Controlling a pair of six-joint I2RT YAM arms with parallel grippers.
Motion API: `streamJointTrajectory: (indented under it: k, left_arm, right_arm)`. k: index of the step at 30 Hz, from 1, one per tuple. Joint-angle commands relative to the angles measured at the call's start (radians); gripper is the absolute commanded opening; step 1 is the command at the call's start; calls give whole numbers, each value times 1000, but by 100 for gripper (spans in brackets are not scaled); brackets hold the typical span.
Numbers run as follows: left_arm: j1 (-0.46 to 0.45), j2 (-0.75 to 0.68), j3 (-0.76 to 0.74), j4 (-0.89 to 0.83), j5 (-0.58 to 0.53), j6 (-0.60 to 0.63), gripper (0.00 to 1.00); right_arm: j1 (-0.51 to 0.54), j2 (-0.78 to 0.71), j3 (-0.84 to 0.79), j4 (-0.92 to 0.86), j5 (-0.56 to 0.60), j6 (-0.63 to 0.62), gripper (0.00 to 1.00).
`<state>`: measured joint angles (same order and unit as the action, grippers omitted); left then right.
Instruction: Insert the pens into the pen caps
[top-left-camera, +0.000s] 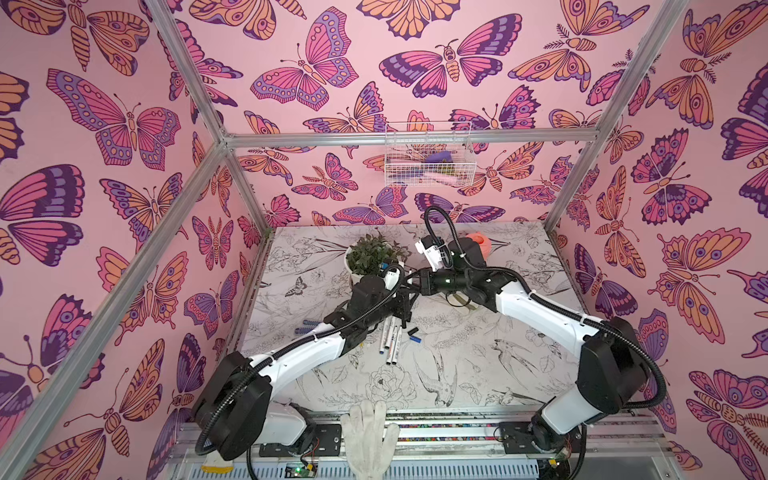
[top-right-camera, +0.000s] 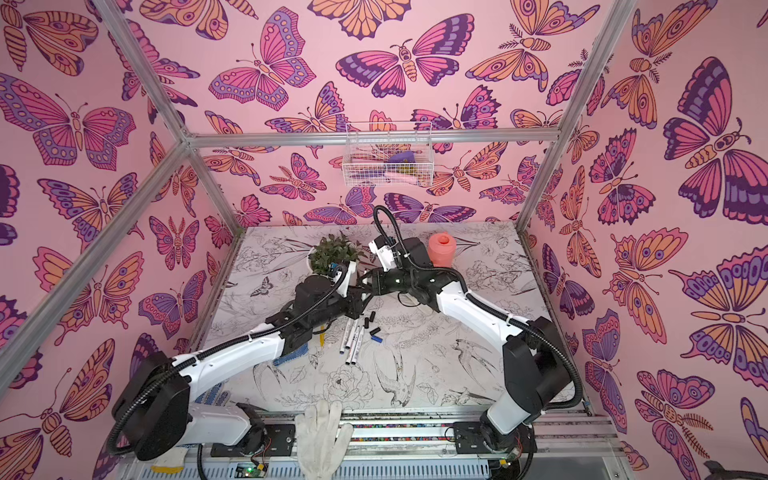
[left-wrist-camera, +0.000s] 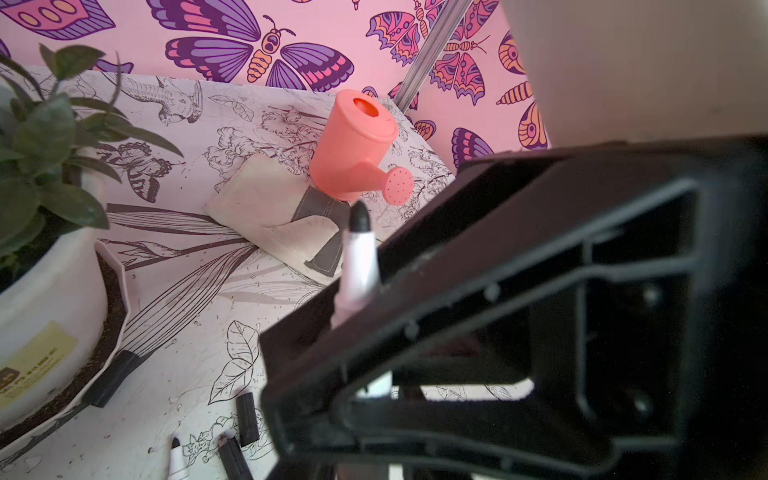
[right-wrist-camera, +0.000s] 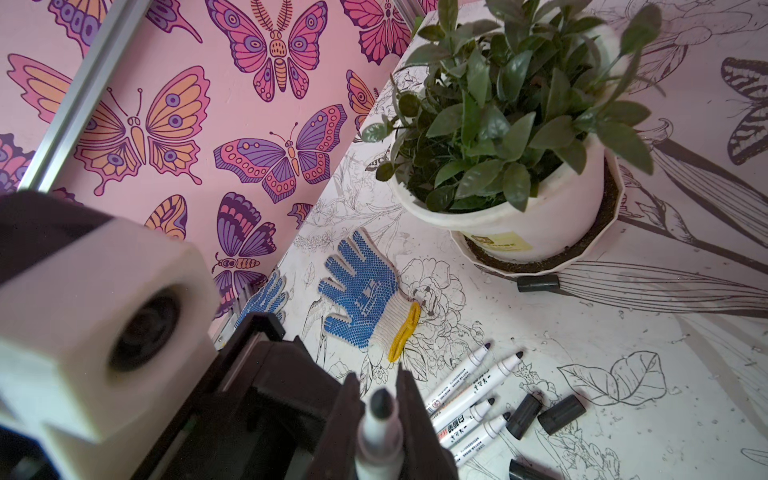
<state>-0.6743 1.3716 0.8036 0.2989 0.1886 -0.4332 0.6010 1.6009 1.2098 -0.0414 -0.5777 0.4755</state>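
A: While it hangs above the surface (right-wrist-camera: 685, 419), right tool (right-wrist-camera: 377, 384) grips a pen (right-wrist-camera: 380, 432), dark tip out past its fingers. Left tool?

B: Left tool (top-left-camera: 404, 308) close beside it; cannot tell whether open or closed. Four pens (right-wrist-camera: 465, 401) lie side by side below, black caps (right-wrist-camera: 561, 413) and a blue cap (top-left-camera: 414, 338) just beside them. One more cap (right-wrist-camera: 538, 283) by the plant pot (right-wrist-camera: 552, 216).
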Motion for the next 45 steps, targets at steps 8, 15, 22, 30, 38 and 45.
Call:
streamJointTrajectory:
  k: [8, 15, 22, 30, 38, 45]
  left_arm:
    - [11, 9, 6, 75, -4, -20, 2]
    - [64, -25, -86, 40, -212, -213, 0]
    - [81, -147, -172, -164, -438, -328, 0]
    - [82, -194, -209, -166, -451, -348, 0]
    - [83, -211, -208, -153, -408, -309, 0]
    - [81, -241, -230, -155, -414, -319, 0]
  right_arm:
    - [-16, -54, -23, 23, -9, 22, 3]
    - [-35, -77, -60, -49, 103, -20, 59]
    - [-16, -36, -73, -241, 221, -109, 58]
    - [15, 204, 88, -425, 289, -96, 53]
    - [73, 406, 289, -605, 398, -123, 52]
    - [78, 500, 370, -651, 449, -96, 51]
